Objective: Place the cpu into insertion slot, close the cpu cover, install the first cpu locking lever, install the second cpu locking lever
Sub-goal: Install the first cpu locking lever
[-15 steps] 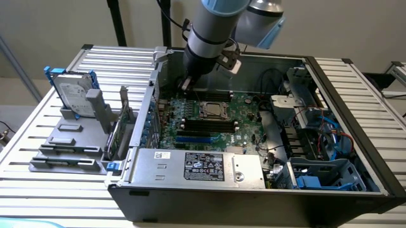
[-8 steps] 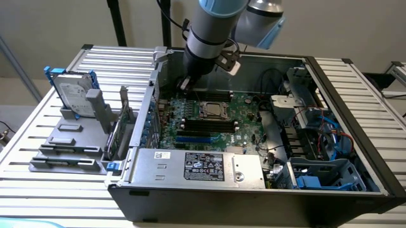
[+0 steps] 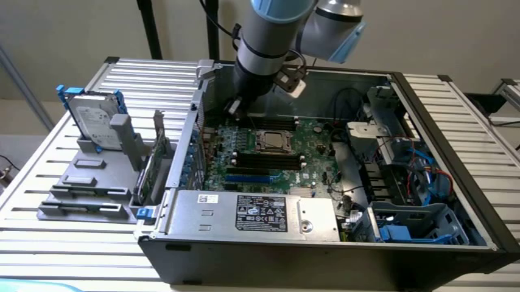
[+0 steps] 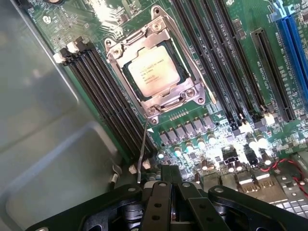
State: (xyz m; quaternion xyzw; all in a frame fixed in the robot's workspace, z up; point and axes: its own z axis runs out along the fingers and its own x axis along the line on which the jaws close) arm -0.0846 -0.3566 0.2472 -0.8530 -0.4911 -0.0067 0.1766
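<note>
Lying under the closed cpu cover (image 4: 166,101), the cpu (image 4: 154,72), lettering illegible.

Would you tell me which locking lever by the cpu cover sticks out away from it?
The thin wire lever angling from a corner of the cpu cover toward the claw; the other lever lies flat along the cover's edge.

Everything is carried by a table of silver ribbed metal slats (image 3: 49,243). An open black metal computer tower case (image 3: 325,267) is laid on its side on the slats, and the middle and the exterior view's right are taken up by it. Just beside it, toward the exterior view's left, a grey plastic stepped holder block (image 3: 85,185) is set flat on the slats. Bare slats are left showing around both.
</note>
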